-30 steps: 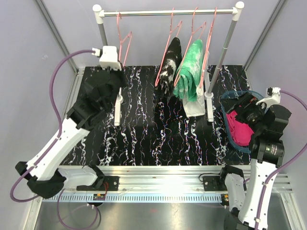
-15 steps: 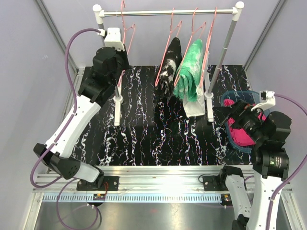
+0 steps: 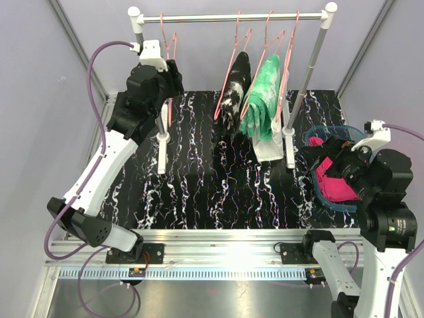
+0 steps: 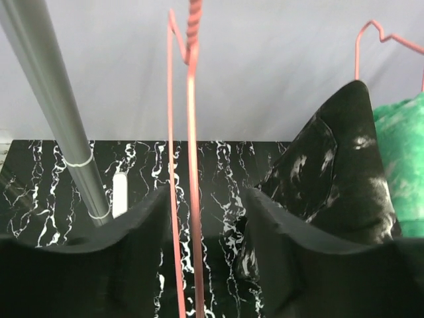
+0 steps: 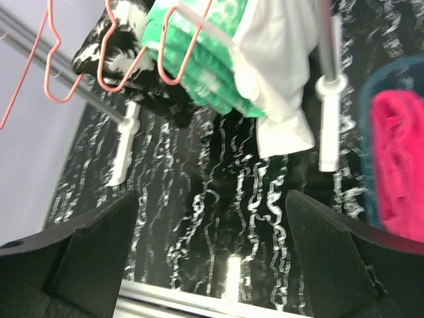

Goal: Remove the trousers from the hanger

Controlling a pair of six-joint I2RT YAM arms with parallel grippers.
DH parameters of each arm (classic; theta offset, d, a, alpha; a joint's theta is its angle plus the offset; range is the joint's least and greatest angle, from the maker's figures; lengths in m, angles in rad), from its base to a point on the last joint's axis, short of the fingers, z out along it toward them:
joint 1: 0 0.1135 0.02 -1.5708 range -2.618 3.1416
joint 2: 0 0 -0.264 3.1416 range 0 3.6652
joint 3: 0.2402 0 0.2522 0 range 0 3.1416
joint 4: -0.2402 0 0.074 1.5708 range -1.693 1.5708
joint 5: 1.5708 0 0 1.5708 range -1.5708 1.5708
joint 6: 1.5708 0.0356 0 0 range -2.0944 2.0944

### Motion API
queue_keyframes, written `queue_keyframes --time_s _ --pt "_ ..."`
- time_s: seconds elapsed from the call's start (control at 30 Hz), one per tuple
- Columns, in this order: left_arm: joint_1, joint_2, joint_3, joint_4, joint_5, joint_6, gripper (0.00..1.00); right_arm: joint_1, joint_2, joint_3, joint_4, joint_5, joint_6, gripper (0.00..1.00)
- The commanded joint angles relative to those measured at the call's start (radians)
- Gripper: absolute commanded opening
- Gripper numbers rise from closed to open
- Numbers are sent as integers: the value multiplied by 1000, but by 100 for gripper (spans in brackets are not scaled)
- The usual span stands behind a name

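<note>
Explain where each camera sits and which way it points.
Top external: above and behind, looking down on table, rail, left arm and right arm.
Left wrist: on the left arm, facing an empty pink hanger inside the open left tool.
Right wrist: on the right arm, facing the rail across the table; right tool below.
Shared: both wrist views show the black marbled trousers and green tie-dye trousers.

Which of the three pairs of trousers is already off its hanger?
The magenta pair, lying in the basket on the right; the black marbled pair and the green tie-dye pair hang on pink hangers.
</note>
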Motion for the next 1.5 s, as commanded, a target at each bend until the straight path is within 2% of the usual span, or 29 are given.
queue_keyframes --time_s 0.0,0.03,0.07,0.2,0.3,0.33,0.5,0.53,0.67,0.97,1.07,1.23,1.27,1.47 --pt "10 -49 20 4 53 -25 57 53 27 108 -79 212 -85 99" --pt "10 -51 33 -13 56 -32 61 58 29 121 -85 223 -81 99" --pt "10 -61 40 -46 64 -35 71 61 26 130 -85 218 -78 99" --pt "7 -123 67 -111 135 -60 91 59 3 124 -83 114 -58 99" --pt "-10 -183 59 -145 174 -83 99 61 0 128 -100 33 -59 99" --pt "-43 -199 53 -156 164 -78 99 61 -5 130 -108 14 -59 99" --pt "-209 -249 68 -180 53 -25 99 59 -19 162 -115 13 -56 100" --pt "-273 -243 77 -183 33 -17 99 61 -20 161 -109 -1 -55 99" --pt "-341 -154 142 -205 2 -6 99 61 -20 157 -106 -40 -32 100" --pt "-349 47 197 -127 21 69 95 61 -51 138 -99 -96 -38 99" --pt "-346 116 240 -108 2 103 91 61 -50 133 -92 -124 -33 99" --pt "-292 210 306 -125 1 93 76 61 -48 137 -85 -139 -42 99" --pt "-285 218 313 -125 8 89 74 91 -45 139 -86 -139 -47 100" --pt "-249 261 306 -102 61 57 58 119 -30 171 -99 -113 -70 99"
